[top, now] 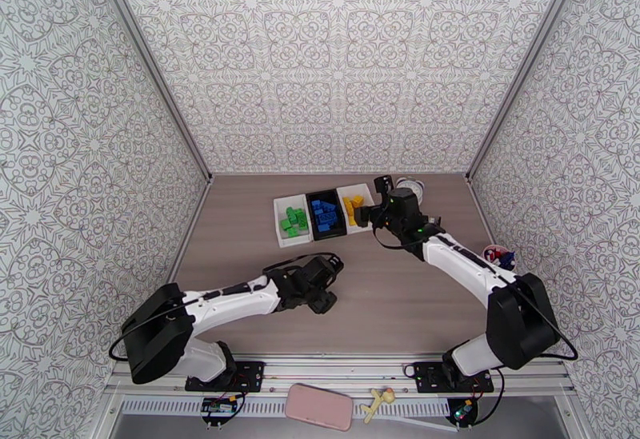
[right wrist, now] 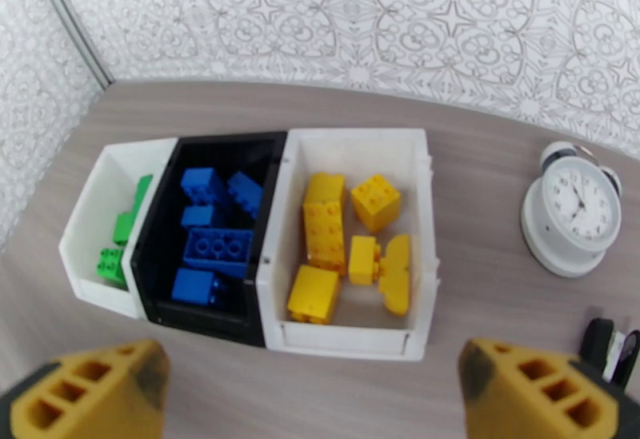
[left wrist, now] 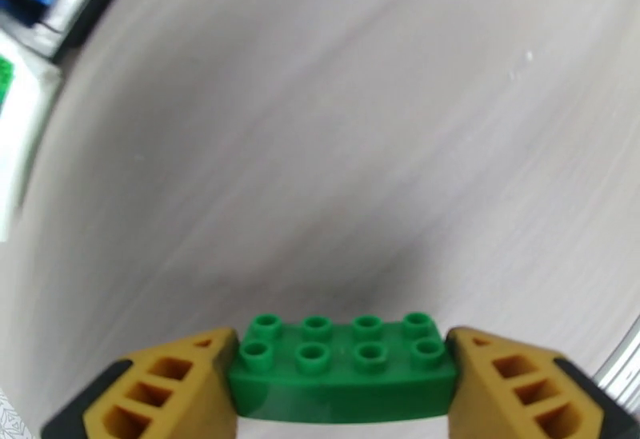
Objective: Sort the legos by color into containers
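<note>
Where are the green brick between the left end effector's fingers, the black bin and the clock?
green brick (left wrist: 344,385), left wrist view, on its near side face.
black bin (right wrist: 240,151), right wrist view, on its far inner wall.
clock (right wrist: 574,207), right wrist view, on its dial.

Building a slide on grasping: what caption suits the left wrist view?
Left gripper grips a green eight-stud brick by its short ends, blurred tabletop behind.

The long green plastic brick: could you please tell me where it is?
Left wrist view: the long green plastic brick sits gripped between the left hand's fingers, over bare table.
</note>
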`<state>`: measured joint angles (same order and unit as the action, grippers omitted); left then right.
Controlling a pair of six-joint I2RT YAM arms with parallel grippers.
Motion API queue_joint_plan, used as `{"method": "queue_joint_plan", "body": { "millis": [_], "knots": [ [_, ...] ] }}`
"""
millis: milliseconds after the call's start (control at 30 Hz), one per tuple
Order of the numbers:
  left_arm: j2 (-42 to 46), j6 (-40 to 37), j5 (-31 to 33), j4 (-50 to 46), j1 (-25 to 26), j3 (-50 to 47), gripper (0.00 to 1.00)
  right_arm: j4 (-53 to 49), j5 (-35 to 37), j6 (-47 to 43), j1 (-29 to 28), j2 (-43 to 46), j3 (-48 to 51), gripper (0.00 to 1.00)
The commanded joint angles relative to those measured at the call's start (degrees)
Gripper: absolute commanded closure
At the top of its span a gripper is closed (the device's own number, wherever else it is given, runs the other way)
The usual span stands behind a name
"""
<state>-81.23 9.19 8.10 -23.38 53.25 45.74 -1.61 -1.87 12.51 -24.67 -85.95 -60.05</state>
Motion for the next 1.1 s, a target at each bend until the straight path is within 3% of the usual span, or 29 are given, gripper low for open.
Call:
{"method": "queue_joint_plan", "body": {
  "millis": [0,367,767,1067],
  "knots": [
    [4.11,1.75,2.64,4.8,-1.82,-1.08,0.34,1.95,-3.93,1.62,0.41,2.4,1.44,0.0],
    [9.4,1.49,-0.12,17.24,-11.67,-0.56,0.34,6.06,-11.39,-3.55,-1.03,6.73,6.05,0.0],
    [-4.89,4.7,-0.04,26.75,-22.03,8.82,0.35,8.37,-10.83,-9.78,-7.94,5.26,5.63,0.0],
    [-13.0,9.47,1.49,23.24,-28.29,15.55,0.36,8.43,-9.8,-12.63,-11.38,2.11,3.35,0.01]
  ]
}}
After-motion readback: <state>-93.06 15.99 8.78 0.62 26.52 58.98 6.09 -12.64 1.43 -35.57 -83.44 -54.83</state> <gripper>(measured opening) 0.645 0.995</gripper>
